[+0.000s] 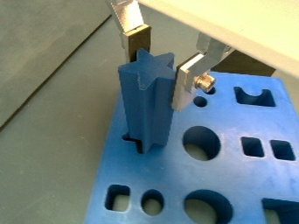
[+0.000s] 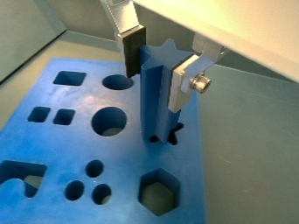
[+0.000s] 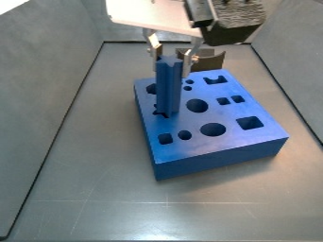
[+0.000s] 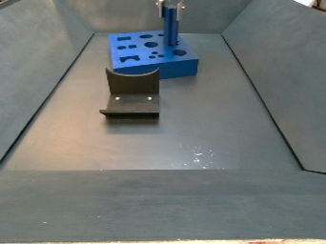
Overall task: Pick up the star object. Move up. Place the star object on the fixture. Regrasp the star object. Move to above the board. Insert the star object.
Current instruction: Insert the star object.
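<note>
Now the gripper [image 2: 156, 59] stands over the board [image 2: 47, 122], jaws clamped on the star object [image 2: 155, 92], whose long axis stands upright, lower end a little to one side of the star hole [image 2: 167, 136].

The floor [image 4: 204, 114] is flat, dark grey and a little shiny. Grey walls slope up on the left [image 4: 45, 95] and on the right [image 4: 274, 91]. A far wall [image 4: 121, 14] closes the back. Small bright spots [image 4: 197, 152] of light sit on the floor.
</note>
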